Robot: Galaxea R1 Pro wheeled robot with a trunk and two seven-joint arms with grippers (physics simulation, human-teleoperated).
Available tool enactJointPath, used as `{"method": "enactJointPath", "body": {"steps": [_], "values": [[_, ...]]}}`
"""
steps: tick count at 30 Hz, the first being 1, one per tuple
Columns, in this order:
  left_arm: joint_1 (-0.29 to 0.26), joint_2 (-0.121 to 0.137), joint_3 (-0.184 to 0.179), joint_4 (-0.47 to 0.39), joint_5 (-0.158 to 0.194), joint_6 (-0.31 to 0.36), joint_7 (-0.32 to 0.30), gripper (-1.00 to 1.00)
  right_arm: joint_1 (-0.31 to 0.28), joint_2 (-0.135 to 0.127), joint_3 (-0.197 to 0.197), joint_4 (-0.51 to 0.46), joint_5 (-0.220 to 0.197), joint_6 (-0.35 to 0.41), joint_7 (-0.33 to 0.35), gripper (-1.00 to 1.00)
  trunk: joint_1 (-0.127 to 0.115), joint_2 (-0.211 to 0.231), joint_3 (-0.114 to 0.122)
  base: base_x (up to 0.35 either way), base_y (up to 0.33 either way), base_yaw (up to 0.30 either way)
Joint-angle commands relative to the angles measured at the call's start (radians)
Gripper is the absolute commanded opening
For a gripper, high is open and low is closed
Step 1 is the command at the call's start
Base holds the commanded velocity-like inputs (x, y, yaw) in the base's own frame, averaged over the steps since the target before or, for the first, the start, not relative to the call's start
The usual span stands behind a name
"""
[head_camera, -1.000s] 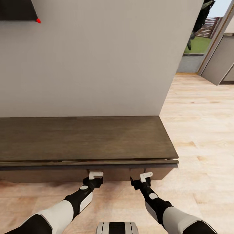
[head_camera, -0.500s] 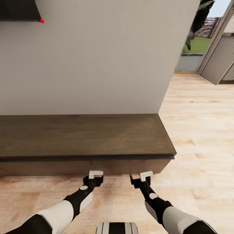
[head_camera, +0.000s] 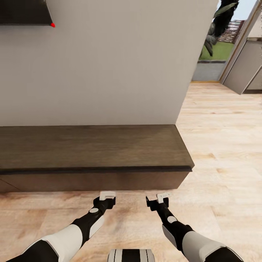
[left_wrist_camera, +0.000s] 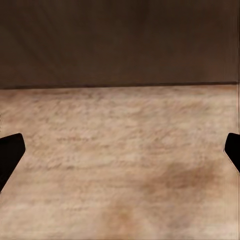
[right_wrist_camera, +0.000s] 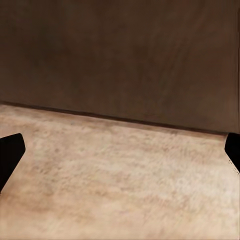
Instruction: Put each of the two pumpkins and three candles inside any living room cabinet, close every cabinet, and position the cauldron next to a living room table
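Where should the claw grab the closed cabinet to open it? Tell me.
Likely the front panel's upper edge, under the cabinet's overhanging top, coming straight in from the robot's side: the front is flat and handleless, so that seam seems the only purchase.

cabinet (head_camera: 91, 147) | long, low, dark-brown wood | fronts shut flush | flat top bare | stands against the wall (head_camera: 109, 62)

Cabinet (head_camera: 91, 147): dark brown wood, faint streaky grain, plain front. Floor (head_camera: 225, 145) around it: pale tan planks, mottled. Wall (head_camera: 109, 62) above cabinet: flat off-white. Arms in front of cabinet: black and white; grippers white-tipped.
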Motion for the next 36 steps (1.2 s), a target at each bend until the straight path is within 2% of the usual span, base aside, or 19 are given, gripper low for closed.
{"method": "enactJointPath", "body": {"steps": [1, 5, 11, 21, 30, 35, 36], "values": [[0.000, 0.000, 0.000, 0.000, 0.000, 0.000, 0.000, 1.00, 0.000, -0.001, 0.000, 0.000, -0.001, 0.000, 0.000, 1.00, 0.000, 0.000, 0.004, 0.000, 0.000, 0.000], [0.000, 0.000, 0.001, 0.005, 0.003, 0.001, 0.002, 1.00, 0.000, -0.001, 0.000, 0.002, -0.001, 0.000, 0.000, 1.00, -0.002, 0.001, 0.019, 0.000, 0.000, 0.000], [0.000, 0.001, 0.007, 0.097, 0.033, 0.000, 0.002, 1.00, 0.022, 0.000, 0.000, 0.013, -0.002, 0.000, 0.000, 1.00, -0.007, 0.006, 0.042, 0.000, 0.000, 0.000], [0.009, 0.033, 0.010, 0.185, 0.086, 0.000, 0.002, 1.00, 0.044, -0.014, -0.001, 0.091, -0.012, 0.001, -0.001, 1.00, -0.045, 0.076, 0.074, 0.000, 0.000, 0.000], [0.063, 0.037, 0.011, 0.212, 0.093, 0.000, 0.002, 1.00, 0.108, -0.039, -0.002, 0.110, -0.013, 0.011, 0.000, 1.00, -0.079, 0.139, 0.102, 0.000, 0.000, 0.000], [0.101, 0.045, 0.011, 0.214, 0.093, 0.000, 0.002, 1.00, 0.135, -0.066, -0.002, 0.124, -0.014, 0.015, 0.003, 1.00, -0.099, 0.174, 0.117, 0.000, 0.000, 0.000], [0.124, 0.051, 0.011, 0.223, 0.093, 0.000, 0.002, 1.00, 0.138, -0.081, -0.002, 0.126, -0.015, 0.017, 0.006, 1.00, -0.102, 0.181, 0.121, 0.000, 0.000, 0.000]]}}
